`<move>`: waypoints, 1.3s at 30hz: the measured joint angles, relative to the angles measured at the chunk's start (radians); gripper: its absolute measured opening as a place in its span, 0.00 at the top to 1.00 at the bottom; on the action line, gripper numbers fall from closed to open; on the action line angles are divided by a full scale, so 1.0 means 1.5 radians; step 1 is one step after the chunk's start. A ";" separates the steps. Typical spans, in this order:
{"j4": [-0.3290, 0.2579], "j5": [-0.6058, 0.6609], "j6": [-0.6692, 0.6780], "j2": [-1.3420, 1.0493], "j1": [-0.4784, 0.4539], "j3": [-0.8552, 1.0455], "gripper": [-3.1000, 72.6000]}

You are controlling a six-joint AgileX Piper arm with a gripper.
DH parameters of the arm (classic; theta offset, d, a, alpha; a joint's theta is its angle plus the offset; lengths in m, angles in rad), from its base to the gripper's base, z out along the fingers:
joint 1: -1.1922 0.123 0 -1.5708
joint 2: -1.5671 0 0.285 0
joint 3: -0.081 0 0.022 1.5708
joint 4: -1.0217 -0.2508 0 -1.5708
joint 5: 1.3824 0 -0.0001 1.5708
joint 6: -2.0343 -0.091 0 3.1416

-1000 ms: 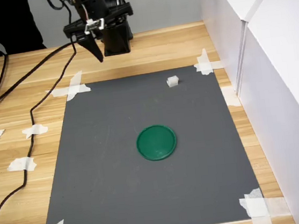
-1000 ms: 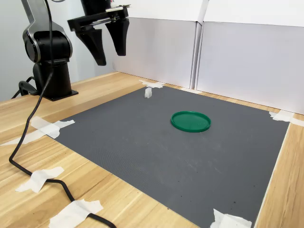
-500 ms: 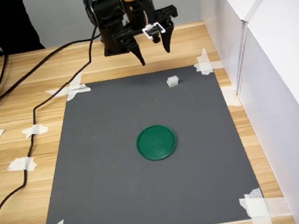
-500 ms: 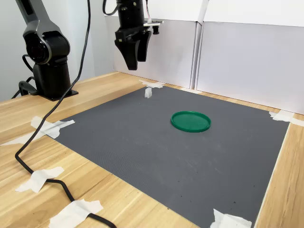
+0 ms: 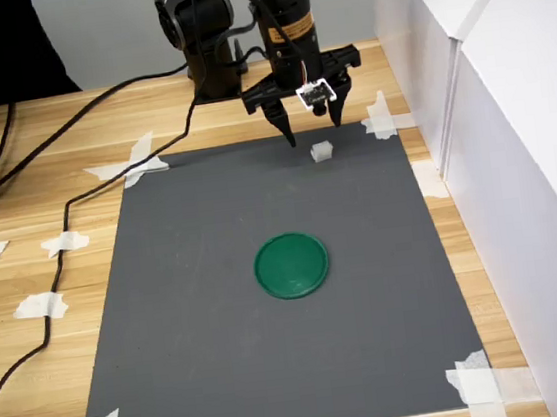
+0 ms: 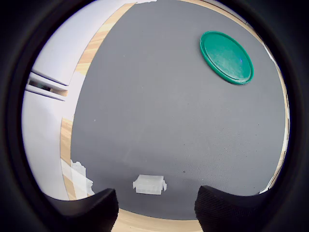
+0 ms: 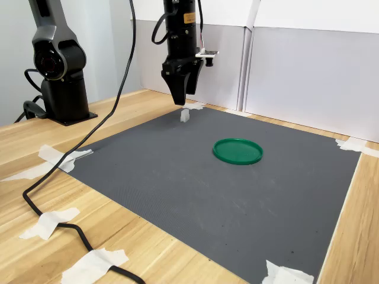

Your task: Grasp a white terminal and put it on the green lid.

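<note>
The terminal, a tiny whitish translucent plastic block, sits near the far edge of the dark grey mat, well apart from the lid, a flat round green plastic disc with a raised rim near the mat's middle. From my end the gripper hangs just above the block with its black jaws spread wide, holding and touching nothing.
</note>
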 joint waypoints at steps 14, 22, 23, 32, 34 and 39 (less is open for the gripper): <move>0.001 -0.014 -0.006 0.040 0.008 0.000 0.13; 0.003 -0.023 -0.006 0.073 0.039 0.000 0.13; 0.004 -0.025 -0.006 0.075 0.039 0.000 0.13; 0.009 -0.038 -0.006 0.098 0.039 0.000 0.13; 0.009 -0.040 -0.006 0.099 0.039 0.000 0.13; 0.004 -0.049 -0.007 0.101 0.039 0.000 0.13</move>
